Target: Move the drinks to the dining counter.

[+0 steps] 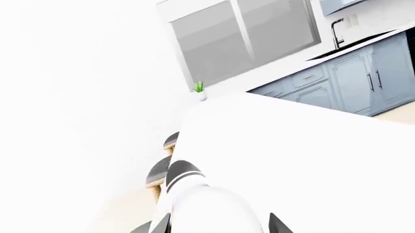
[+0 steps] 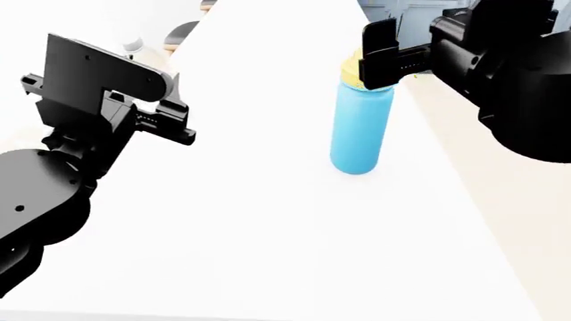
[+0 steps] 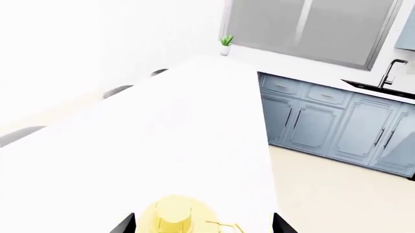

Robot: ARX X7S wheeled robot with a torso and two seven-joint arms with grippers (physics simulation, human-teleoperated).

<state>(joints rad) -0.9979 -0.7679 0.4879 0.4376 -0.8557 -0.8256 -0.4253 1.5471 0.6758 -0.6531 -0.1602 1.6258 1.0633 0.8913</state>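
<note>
- Blue flask (image 2: 362, 127) stood upright on the dining counter (image 2: 267, 221), toward its right edge; yellow lid (image 3: 175, 215) seen from above in my right wrist view.
- My right gripper (image 2: 379, 57) sat at the lid with a finger on either side; contact I couldn't confirm, so clamped or loose — cannot tell.
- My left gripper (image 2: 174, 120) hovered over the counter's left side; the clear bottle (image 1: 204, 204) was near its fingers, grip unclear.
- Stools (image 1: 157, 171) beside the counter edge; small plant (image 3: 226, 44) at the far end.
</note>
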